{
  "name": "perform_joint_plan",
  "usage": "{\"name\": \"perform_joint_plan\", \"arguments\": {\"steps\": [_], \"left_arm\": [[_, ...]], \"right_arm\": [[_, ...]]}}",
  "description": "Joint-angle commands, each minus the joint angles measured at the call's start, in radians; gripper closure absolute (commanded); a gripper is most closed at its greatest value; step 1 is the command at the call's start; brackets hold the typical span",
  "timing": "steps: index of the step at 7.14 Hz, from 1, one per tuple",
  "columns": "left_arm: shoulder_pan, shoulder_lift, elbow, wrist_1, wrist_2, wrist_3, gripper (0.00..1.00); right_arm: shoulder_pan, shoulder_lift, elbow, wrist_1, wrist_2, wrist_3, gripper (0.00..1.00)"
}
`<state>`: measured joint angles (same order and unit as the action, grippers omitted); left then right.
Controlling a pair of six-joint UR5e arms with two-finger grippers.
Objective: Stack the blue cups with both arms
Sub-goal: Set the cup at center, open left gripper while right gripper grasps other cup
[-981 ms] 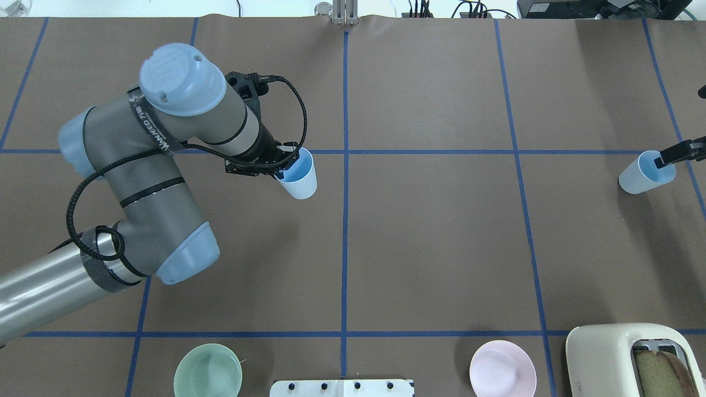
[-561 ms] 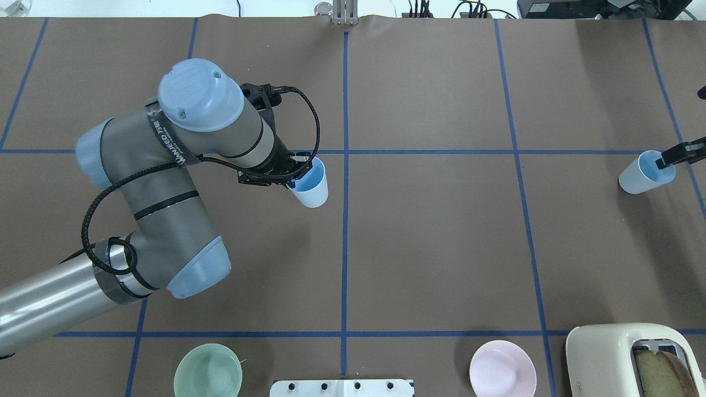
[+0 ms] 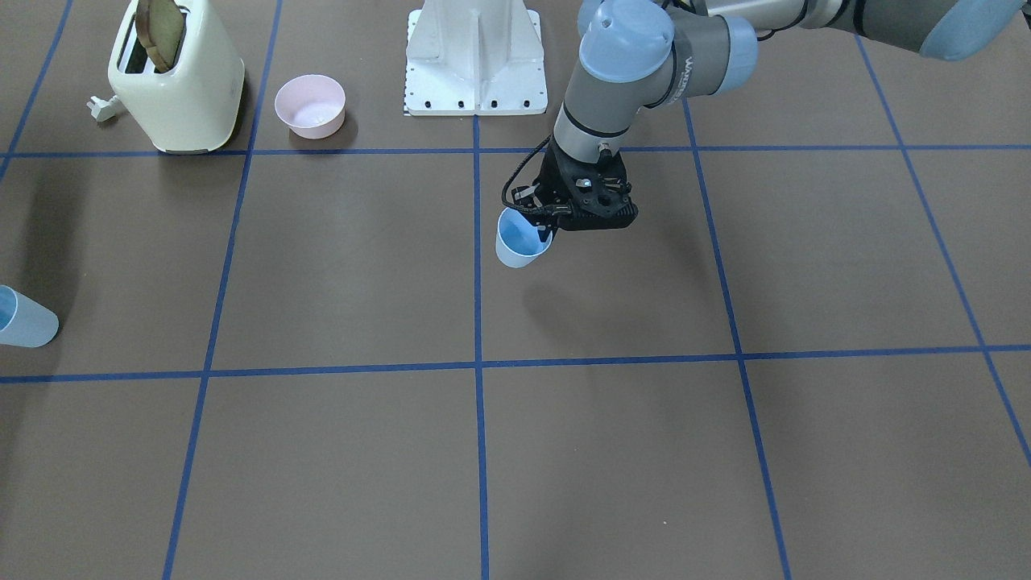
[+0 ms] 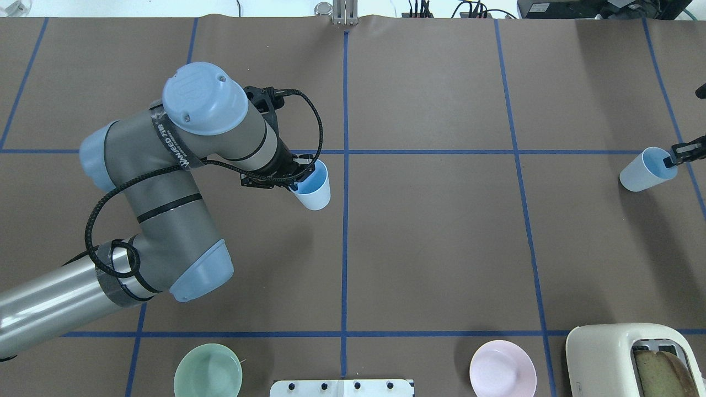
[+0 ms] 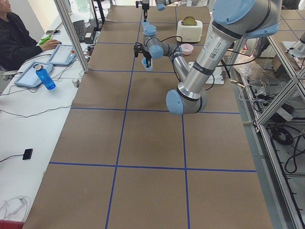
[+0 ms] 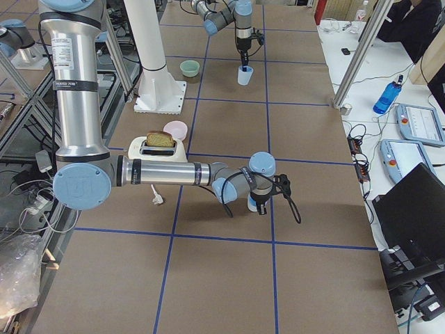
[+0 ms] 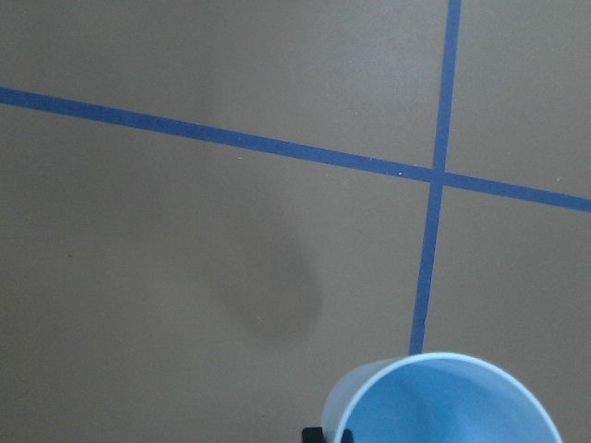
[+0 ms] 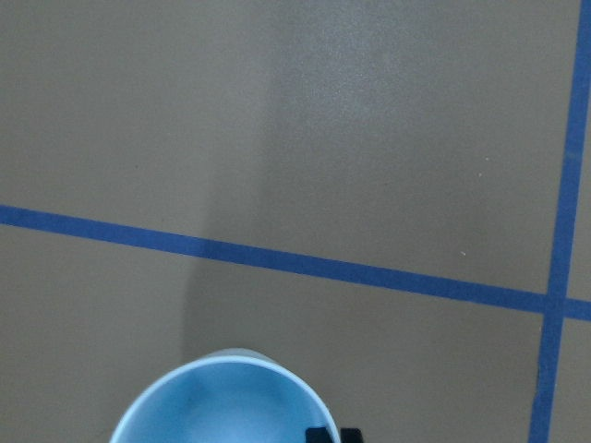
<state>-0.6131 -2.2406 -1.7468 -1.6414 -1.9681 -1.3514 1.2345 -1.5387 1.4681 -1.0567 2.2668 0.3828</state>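
Landmark: white base pedestal [image 3: 475, 56] at the robot-side table edge. Left arm [image 4: 165, 165] reaches out from the pedestal's left side. Its left gripper [image 4: 296, 177] has its fingers pressed onto the rim of the first blue cup [image 4: 314, 190], one finger inside the mouth and one outside. This cup hangs mouth-up and slightly tilted, off the table [image 4: 430, 248]. Its shadow lies apart from it on the brown cover, out in front of the pedestal and just on the left-arm side of the centre tape line [image 4: 345, 248]. The front-facing view agrees: gripper [image 3: 548, 229], cup [image 3: 519, 242], shadow separate. The second blue cup [image 4: 642, 171] is far out to the pedestal's right, near the table end. The right gripper [image 4: 672, 161] pinches its rim, with a dark fingertip showing inside the mouth. This cup is not yet lifted but still resting on the table. Only the right gripper's tip shows overhead; in the exterior right view the right arm [image 6: 174, 172] stretches low over the table. Between the two cups lies brown cover crossed by blue tape lines. In the pedestal's row are the green bowl [image 4: 208, 375] on its left and the pink bowl [image 4: 502, 372] on its right. Beyond the pink bowl stands the cream toaster [image 4: 618, 353] with bread in a slot. All three are well apart from both cups. An operator [image 5: 14, 38] sits at a side desk with a blue bottle [image 5: 45, 76].
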Motion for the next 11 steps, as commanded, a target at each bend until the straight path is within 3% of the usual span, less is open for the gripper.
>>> {"name": "perform_joint_plan", "arguments": {"steps": [1,4,8,11], "left_arm": [[0.021,-0.014,0.006,0.0,0.011,-0.018,1.0],[0.096,-0.033,0.036,0.0,0.098,-0.046,1.0],[0.138,-0.062,0.088,-0.014,0.149,-0.08,1.0],[0.138,-0.094,0.138,-0.015,0.149,-0.075,1.0]], "right_arm": [[-0.001,0.018,0.026,-0.002,0.008,0.039,1.0],[0.006,0.069,0.067,-0.026,0.089,0.115,1.0],[0.01,0.147,0.205,-0.276,0.086,0.12,1.0],[0.01,0.16,0.219,-0.312,0.086,0.122,1.0]]}}
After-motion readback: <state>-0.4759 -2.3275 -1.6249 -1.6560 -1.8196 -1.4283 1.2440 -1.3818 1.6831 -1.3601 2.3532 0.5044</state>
